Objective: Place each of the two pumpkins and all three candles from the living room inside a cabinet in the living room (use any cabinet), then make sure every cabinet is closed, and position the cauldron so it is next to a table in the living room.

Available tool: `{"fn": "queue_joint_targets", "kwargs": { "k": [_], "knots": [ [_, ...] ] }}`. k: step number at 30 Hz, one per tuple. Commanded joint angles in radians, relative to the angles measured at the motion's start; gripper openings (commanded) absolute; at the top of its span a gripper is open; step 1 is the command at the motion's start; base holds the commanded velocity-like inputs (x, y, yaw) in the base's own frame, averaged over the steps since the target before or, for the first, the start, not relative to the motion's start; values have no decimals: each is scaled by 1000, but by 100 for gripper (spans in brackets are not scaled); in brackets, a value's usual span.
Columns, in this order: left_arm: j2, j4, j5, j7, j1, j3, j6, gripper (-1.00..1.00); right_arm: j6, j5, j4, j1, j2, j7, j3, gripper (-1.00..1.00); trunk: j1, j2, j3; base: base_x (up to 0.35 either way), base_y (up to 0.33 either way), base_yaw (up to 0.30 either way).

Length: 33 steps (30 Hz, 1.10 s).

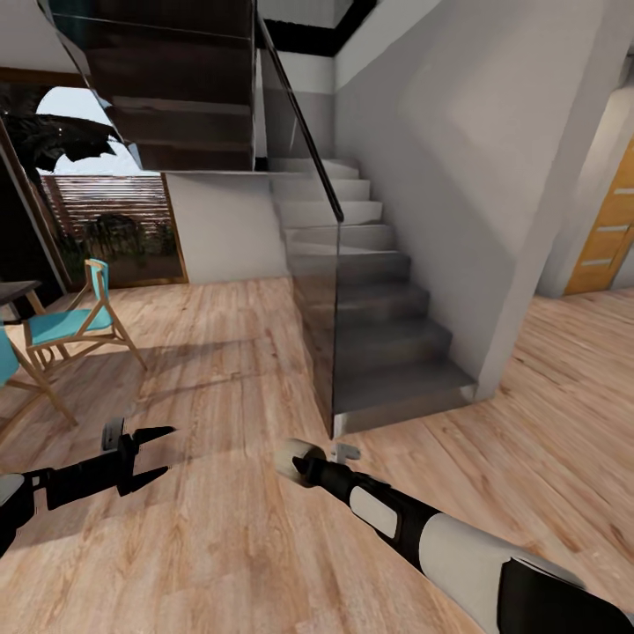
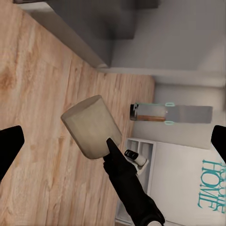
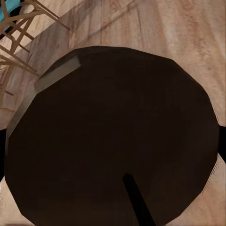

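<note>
Pale wood plank flooring (image 1: 220, 370) runs across the whole room, meeting a white wall (image 1: 458, 158) on the right that flanks a grey staircase (image 1: 370, 299) with a dark glass balustrade (image 1: 304, 291) climbing toward the far left. Far left, a tall window (image 1: 106, 220) looks onto slatted fencing, and near it stand turquoise-seated wooden chairs (image 1: 75, 326) beside the corner of a dark table (image 1: 16, 291). On the far right, an orange-brown wooden door (image 1: 608, 238) shows. In the near foreground the right arm, white and black, reaches forward; its right gripper (image 1: 304, 467) is closed around a short pale beige cylindrical candle (image 1: 289, 458), held above the floor near the foot of the stairs. Seen from the left wrist, that candle (image 2: 92, 127) sits tilted against a black finger. To the near left, the left gripper (image 1: 151, 453) has its black fingers spread apart and holds nothing.
</note>
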Motion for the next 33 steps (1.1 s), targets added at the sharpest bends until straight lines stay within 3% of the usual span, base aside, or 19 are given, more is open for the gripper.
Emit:
{"fn": "queue_joint_targets", "kwargs": {
  "k": [1, 14, 25, 33],
  "knots": [
    [1, 0, 8, 5, -1, -2, 1, 100, -2, -14, 1, -1, 0, 5, 7, -100, 0, -1, 0, 0, 0, 178],
    [1, 0, 8, 5, -1, -2, 1, 100, -3, -14, 1, -1, 0, 5, 7, -100, 0, -1, 16, 40, 34, 178],
    [2, 2, 8, 5, -1, -2, 1, 100, -5, -14, 0, 0, 0, 11, 7, -100, 0, -1, 29, 225, 221, 160],
    [1, 32, 10, 5, -1, -2, 1, 100, -3, -13, 1, 0, 1, 4, 7, -100, 0, -1, 32, 30, 308, 122]
  ]
}}
